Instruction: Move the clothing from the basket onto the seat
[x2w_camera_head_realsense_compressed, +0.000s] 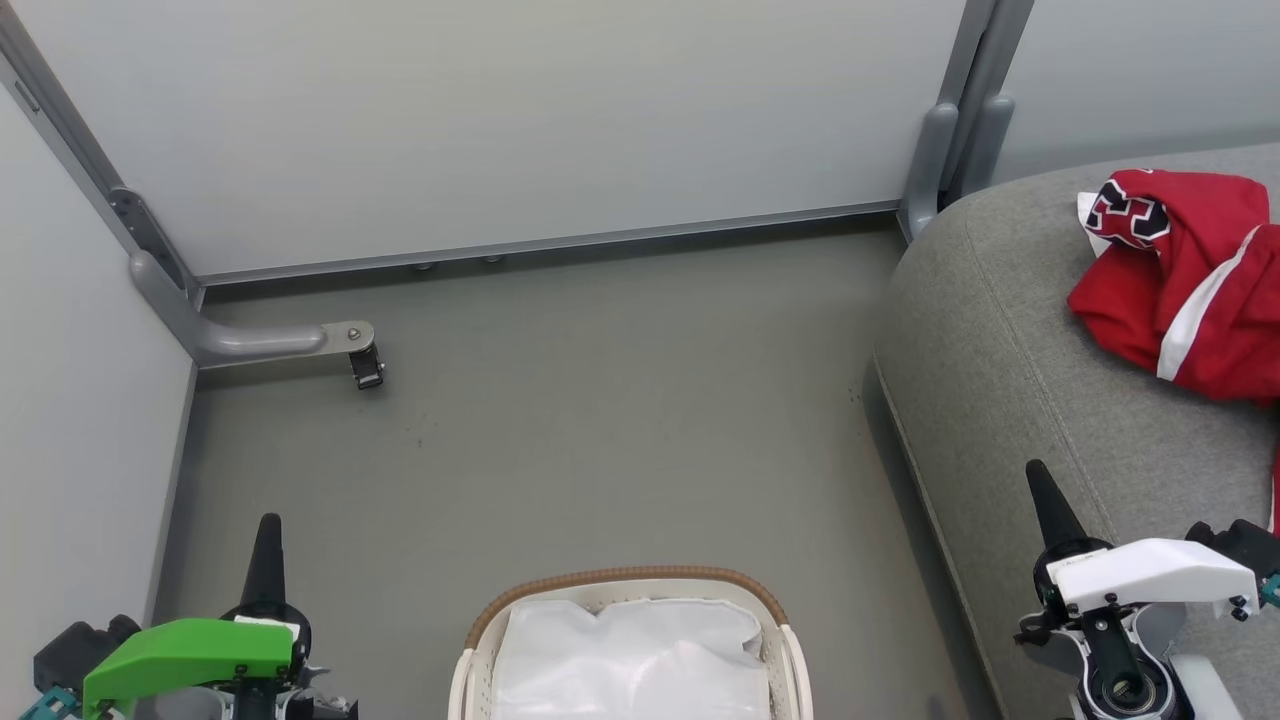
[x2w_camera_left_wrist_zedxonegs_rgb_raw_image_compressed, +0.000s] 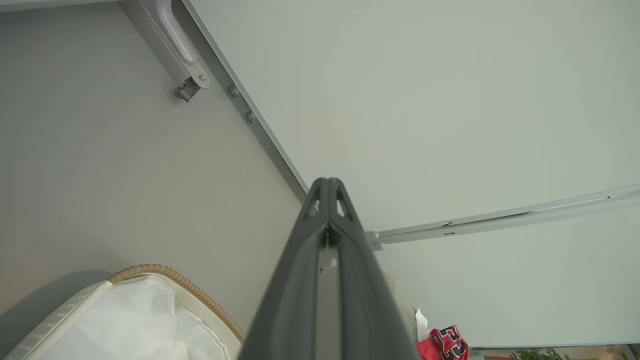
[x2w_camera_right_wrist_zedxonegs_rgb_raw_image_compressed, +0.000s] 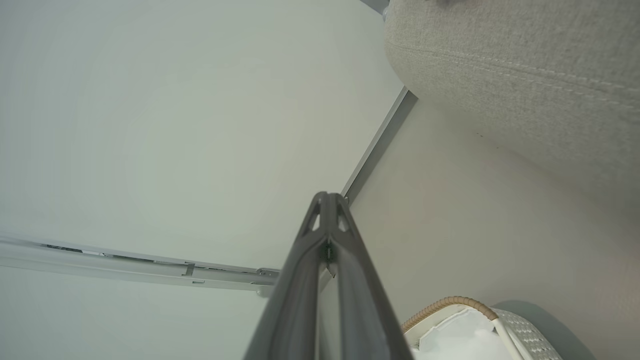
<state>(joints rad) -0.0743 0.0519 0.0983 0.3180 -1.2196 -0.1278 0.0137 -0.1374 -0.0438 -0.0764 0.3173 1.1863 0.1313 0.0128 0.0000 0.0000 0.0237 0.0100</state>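
The red clothing (x2w_camera_head_realsense_compressed: 1185, 280) lies on the seat (x2w_camera_head_realsense_compressed: 1010, 400), far right, so the job looks done. The near basket (x2w_camera_head_realsense_compressed: 620, 577) holds just its white cloth (x2w_camera_head_realsense_compressed: 630, 650). The left gripper (x2w_camera_head_realsense_compressed: 268, 527) and right gripper (x2w_camera_head_realsense_compressed: 1037, 477) rest closed tight, holding nothing.

L gripper (x2w_camera_head_realsense_compressed: 268, 535) green; R gripper (x2w_camera_head_realsense_compressed: 1040, 487) white, teal clip (x2w_camera_head_realsense_compressed: 1272, 590)?

— Can you read any words or numbers here?
— No, nothing legible for you. What you do get is a black-and-white emblem (x2w_camera_head_realsense_compressed: 1125, 213) on the red clothing (x2w_camera_head_realsense_compressed: 1190, 290), crumpled so that its characters can't be made out.
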